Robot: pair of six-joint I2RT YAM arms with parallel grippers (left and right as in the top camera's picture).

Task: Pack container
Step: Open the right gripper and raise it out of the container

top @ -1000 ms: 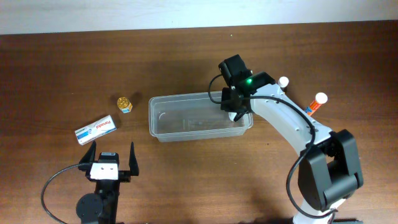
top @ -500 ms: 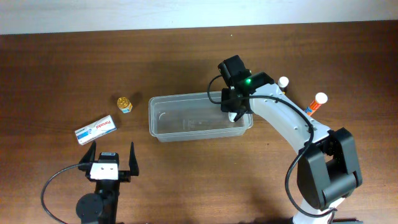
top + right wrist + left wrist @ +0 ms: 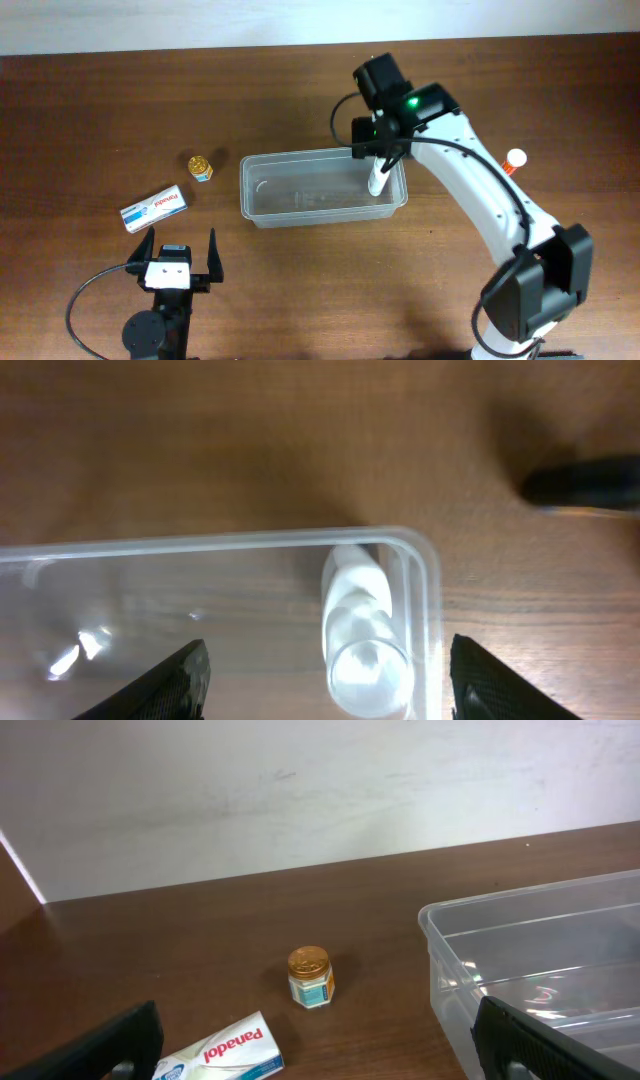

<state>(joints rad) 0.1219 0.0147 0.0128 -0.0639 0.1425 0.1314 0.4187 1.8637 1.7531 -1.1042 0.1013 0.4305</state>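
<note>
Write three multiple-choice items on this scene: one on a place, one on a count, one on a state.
1. Where is the white bottle?
A) inside the container, at its right end
B) outside it, on the wood
C) atop its rim

2. How many things lie left of the container?
A) none
B) two
C) four

3. How do the right fingers stand?
A) shut on the bottle
B) shut on nothing
C) open

Key:
1 A: the right wrist view shows the bottle within the walls, by the right corner.
2 B: only the jar and the box lie there.
3 C: they stand wide apart, clear of the bottle.
</note>
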